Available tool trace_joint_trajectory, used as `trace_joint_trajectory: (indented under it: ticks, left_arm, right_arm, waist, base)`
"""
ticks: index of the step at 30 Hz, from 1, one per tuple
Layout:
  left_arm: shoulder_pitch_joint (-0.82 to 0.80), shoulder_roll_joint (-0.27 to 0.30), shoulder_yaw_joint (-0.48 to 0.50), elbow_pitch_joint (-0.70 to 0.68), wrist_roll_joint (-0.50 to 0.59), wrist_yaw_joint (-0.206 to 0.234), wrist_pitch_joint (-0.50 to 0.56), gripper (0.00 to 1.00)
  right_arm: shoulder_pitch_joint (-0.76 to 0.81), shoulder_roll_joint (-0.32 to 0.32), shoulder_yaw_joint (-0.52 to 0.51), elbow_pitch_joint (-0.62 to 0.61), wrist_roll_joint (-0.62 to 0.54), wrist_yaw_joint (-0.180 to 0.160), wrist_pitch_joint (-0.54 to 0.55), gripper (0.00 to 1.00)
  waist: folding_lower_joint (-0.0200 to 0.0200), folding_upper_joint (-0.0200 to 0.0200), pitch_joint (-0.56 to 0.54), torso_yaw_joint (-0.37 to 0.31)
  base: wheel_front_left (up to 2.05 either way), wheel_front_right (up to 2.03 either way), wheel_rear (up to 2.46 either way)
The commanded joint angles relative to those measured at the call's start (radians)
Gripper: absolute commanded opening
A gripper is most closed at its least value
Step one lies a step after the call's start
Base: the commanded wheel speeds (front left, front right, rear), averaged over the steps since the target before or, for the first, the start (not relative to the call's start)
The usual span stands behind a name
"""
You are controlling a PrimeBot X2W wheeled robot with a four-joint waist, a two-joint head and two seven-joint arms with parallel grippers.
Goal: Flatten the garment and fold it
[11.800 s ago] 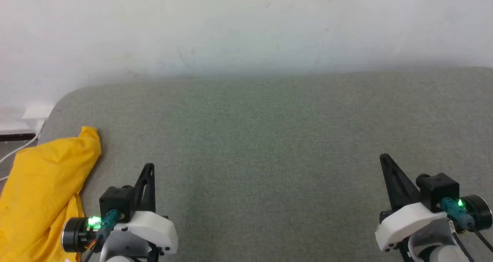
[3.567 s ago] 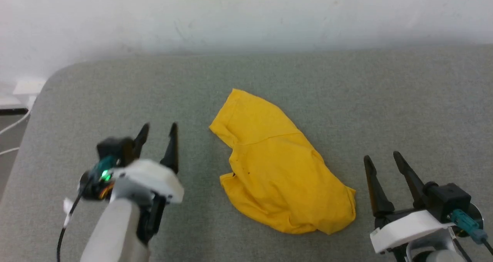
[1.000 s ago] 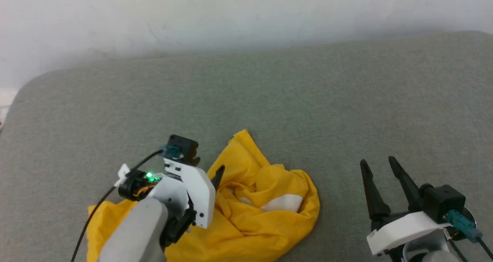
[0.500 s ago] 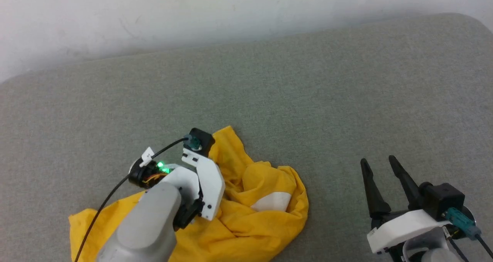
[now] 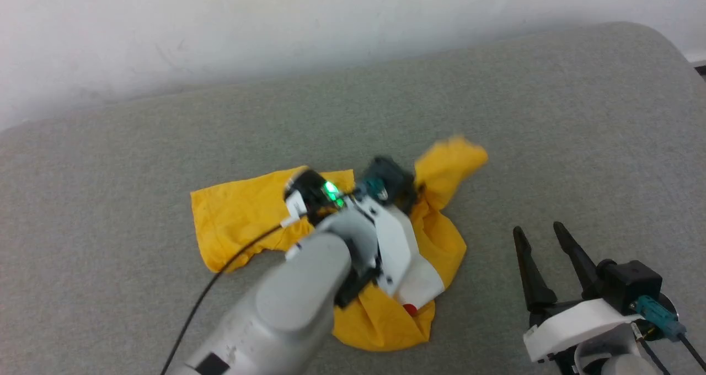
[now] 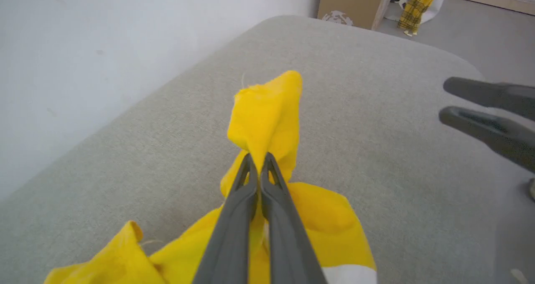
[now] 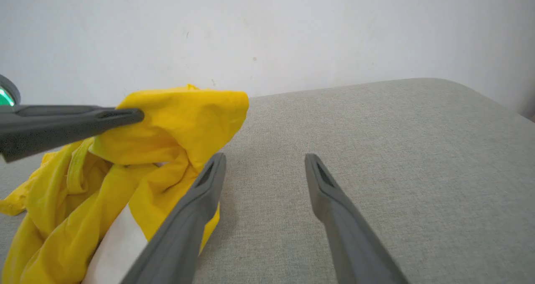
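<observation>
The garment [image 5: 242, 220], a bright yellow T-shirt, lies crumpled on the grey cushion, with a white patch [image 5: 426, 280] and a red dot [image 5: 409, 309] showing near its front. My left gripper [image 6: 260, 159] is shut on a fold of the yellow cloth, and a flap [image 5: 449, 157] stands up beyond the fingertips. The left wrist [image 5: 386, 226] hangs over the middle of the garment and hides part of it. My right gripper [image 5: 538, 230] stands open to the right of the garment, with nothing between its fingers [image 7: 200, 192].
The grey cushioned surface [image 5: 138, 143] runs wide to the left, back and right, with a rounded corner at the far right. A white wall [image 5: 220, 22] stands behind it. Beyond the corner are a cardboard box [image 6: 351, 2] and a plaid cloth [image 6: 418, 0].
My left gripper has shut on the garment and pulled it up and to the right, spreading part of it out to the left. The head view has shifted. The right gripper has opened and moved down a little.
</observation>
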Motion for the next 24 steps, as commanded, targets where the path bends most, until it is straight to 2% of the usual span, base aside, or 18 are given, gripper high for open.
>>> trace_joint_trajectory:
  ticks: [1, 3, 4, 5, 9, 15, 19, 23, 24]
  left_arm:
    - [0.031, 0.0, -0.036, 0.007, -0.029, -0.011, 0.005, 0.0]
    - [0.062, 0.0, -0.109, 0.011, -0.08, -0.022, 0.021, 0.0]
    - [0.075, -0.001, -0.139, 0.013, -0.097, -0.023, 0.025, 0.21]
    - [0.082, -0.001, -0.162, 0.015, -0.107, -0.02, 0.021, 1.0]
    - [0.081, -0.001, -0.21, 0.001, -0.125, 0.022, -0.041, 1.0]
    - [0.03, -0.001, -0.204, -0.012, -0.117, 0.099, -0.113, 1.0]
    - [0.002, 0.025, -0.207, 0.031, -0.105, 0.131, -0.041, 1.0]
    - [-0.007, 0.053, -0.221, 0.061, -0.115, 0.125, 0.073, 1.0]
    - [-0.007, 0.06, -0.224, 0.063, -0.118, 0.122, 0.092, 0.8]
  right_arm:
    - [-0.005, 0.002, -0.002, -0.001, 0.005, -0.002, 0.003, 1.0]
    - [-0.001, 0.002, -0.006, -0.001, 0.007, -0.002, 0.003, 1.0]
    - [0.0, 0.002, -0.007, -0.001, 0.008, -0.002, 0.002, 1.0]
    - [0.002, 0.002, -0.009, -0.001, 0.009, -0.002, 0.002, 1.0]
    - [0.009, 0.002, -0.019, 0.001, 0.011, -0.002, 0.002, 1.0]
    - [0.014, 0.002, -0.022, 0.001, 0.005, -0.002, 0.006, 1.0]
    - [0.016, 0.002, -0.02, -0.001, 0.006, -0.002, 0.008, 1.0]
    - [0.023, 0.002, -0.018, 0.0, 0.007, -0.002, 0.011, 1.0]
    - [0.025, 0.002, -0.019, 0.001, 0.008, -0.002, 0.012, 1.0]
  waist:
    - [-0.0001, 0.0, 0.001, -0.019]
    - [-0.0001, 0.0, 0.002, -0.024]
    - [-0.0001, 0.0, 0.003, -0.025]
    - [-0.0001, 0.0, 0.003, -0.024]
    - [-0.0001, 0.0, -0.002, 0.001]
    - [-0.0001, 0.0, -0.026, 0.046]
    - [-0.0001, 0.0, -0.037, 0.059]
    - [-0.0001, 0.0, -0.047, 0.061]
    - [-0.0001, 0.0, -0.049, 0.06]
  base:
    - [0.0, 0.0, 0.0]
    - [0.0, 0.0, 0.0]
    - [0.0, 0.0, 0.0]
    - [0.0, 0.0, 0.0]
    - [0.0, 0.0, 0.0]
    - [0.0, 0.0, 0.0]
    - [0.0, 0.0, 0.0]
    - [0.0, 0.0, 0.0]
    - [0.0, 0.0, 0.0]
